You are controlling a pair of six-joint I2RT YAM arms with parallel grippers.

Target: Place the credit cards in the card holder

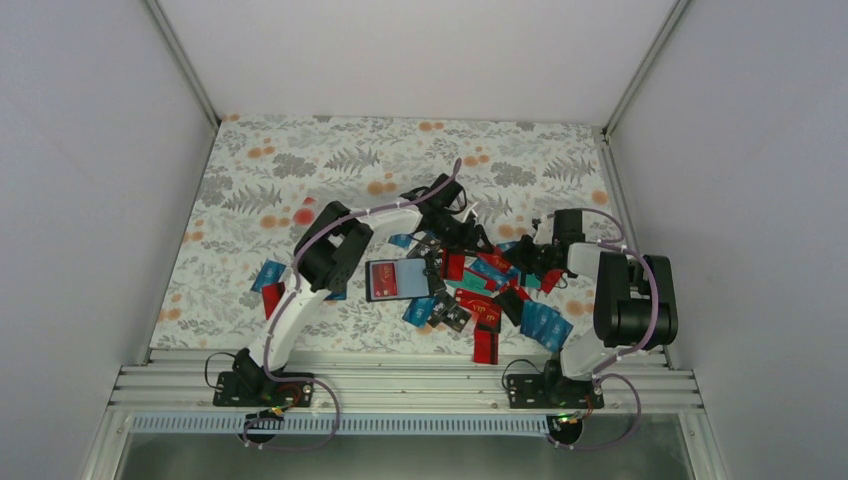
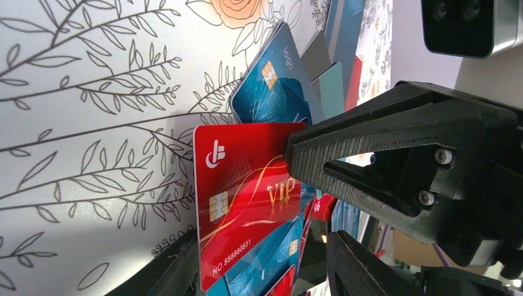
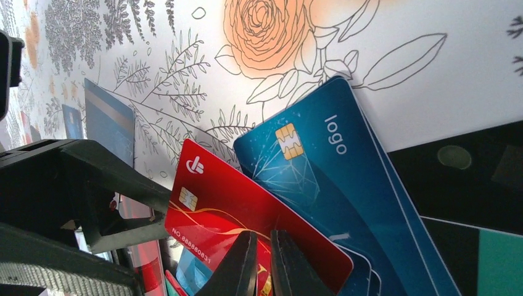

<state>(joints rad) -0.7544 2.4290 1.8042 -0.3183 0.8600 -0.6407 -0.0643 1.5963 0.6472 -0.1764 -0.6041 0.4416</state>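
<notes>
Many credit cards (image 1: 492, 300) in red, blue, teal and black lie heaped at the table's middle. My right gripper (image 3: 264, 237) (image 1: 520, 262) is shut with its fingertips against the face of a red VIP card (image 3: 234, 209) (image 2: 247, 197) above the pile. My left gripper (image 2: 265, 246) (image 1: 468, 238) is open, one finger on each side of that card's lower end. The near finger (image 2: 176, 268) sits by the card's edge; the other stands clear of it. A black flat thing with a small round mark, seemingly a black card, lies partly under blue cards (image 3: 321, 154) and a teal card.
A dark-edged rectangle with red and grey faces (image 1: 396, 280) lies left of the pile. Loose cards (image 1: 268, 275) reach toward the near edge (image 1: 486, 345) and lie beside the left arm. White walls stand on both sides of the floral cloth (image 1: 300, 170).
</notes>
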